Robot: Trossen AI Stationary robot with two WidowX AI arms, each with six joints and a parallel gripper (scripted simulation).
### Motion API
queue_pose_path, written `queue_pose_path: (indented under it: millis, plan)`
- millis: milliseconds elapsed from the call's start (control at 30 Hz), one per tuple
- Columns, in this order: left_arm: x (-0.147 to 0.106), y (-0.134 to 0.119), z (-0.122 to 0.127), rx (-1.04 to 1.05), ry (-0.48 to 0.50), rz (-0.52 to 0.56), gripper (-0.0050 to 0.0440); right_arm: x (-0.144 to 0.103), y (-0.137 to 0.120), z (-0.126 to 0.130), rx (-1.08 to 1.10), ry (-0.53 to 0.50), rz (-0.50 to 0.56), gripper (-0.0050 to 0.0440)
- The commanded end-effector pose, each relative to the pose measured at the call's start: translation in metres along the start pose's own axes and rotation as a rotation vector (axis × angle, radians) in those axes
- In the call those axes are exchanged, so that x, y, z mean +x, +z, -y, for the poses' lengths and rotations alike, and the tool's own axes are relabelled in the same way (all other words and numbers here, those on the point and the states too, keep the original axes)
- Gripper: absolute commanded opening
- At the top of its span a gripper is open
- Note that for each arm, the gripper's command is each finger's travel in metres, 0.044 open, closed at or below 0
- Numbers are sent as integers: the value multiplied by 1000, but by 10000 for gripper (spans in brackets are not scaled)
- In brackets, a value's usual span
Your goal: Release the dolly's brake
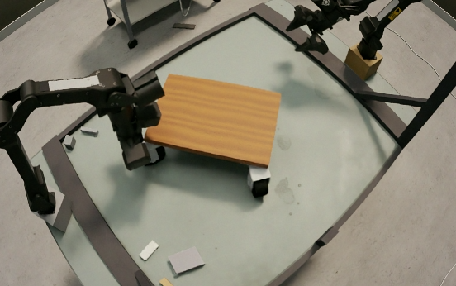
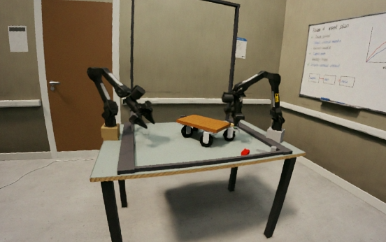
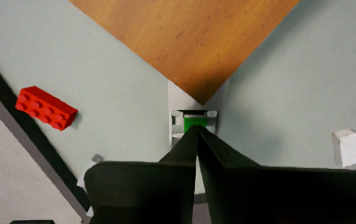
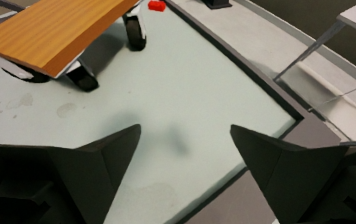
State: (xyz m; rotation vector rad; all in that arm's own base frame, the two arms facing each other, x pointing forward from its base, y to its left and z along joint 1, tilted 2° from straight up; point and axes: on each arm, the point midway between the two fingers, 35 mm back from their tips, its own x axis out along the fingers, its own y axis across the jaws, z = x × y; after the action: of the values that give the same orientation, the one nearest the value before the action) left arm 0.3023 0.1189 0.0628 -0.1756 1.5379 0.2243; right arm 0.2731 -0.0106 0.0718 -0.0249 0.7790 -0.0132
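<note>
The dolly (image 1: 215, 117) has a wooden deck and white casters with black wheels, and stands on the table; it also shows in the exterior view (image 2: 203, 123) and the right wrist view (image 4: 55, 30). My left gripper (image 1: 136, 157) is shut and empty, pointing down at the corner caster (image 1: 156, 154). In the left wrist view its tips (image 3: 197, 131) rest just below the green end of the brake pedal (image 3: 195, 121); the red end is hidden under the fingers. My right gripper (image 1: 311, 43) (image 4: 185, 128) is open and empty, high above the far edge, away from the dolly.
A red brick (image 3: 46, 107) (image 2: 245, 152) lies by the dark border strip near the left arm. Small grey blocks (image 1: 69, 141), a white piece (image 1: 149, 250) and a grey card (image 1: 186, 259) lie on the table. A wheeled cart (image 1: 128, 12) stands beyond.
</note>
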Motion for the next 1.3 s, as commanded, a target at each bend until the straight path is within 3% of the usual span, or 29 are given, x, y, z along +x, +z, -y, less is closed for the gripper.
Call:
queue_pose_path:
  millis: [0,633,767,833,933,967,1267]
  plan:
    - [3,0,0,1,-2,-1,-50,-1,4,0,-5,-2,10,440]
    - [13,0,0,1,-2,-2,-50,-1,4,0,-5,-2,10,440]
    - [-29,9,-1,-1,4,43,-50,-1,4,0,-5,-2,10,440]
    - [-29,9,-1,-1,4,43,-50,-1,4,0,-5,-2,10,440]
    - [-62,7,0,-2,4,43,-50,-1,4,0,-5,-2,10,440]
    - [-28,3,-1,0,1,9,-50,-1,4,0,-5,-2,10,440]
    - [-28,3,-1,0,1,9,-50,-1,4,0,-5,-2,10,440]
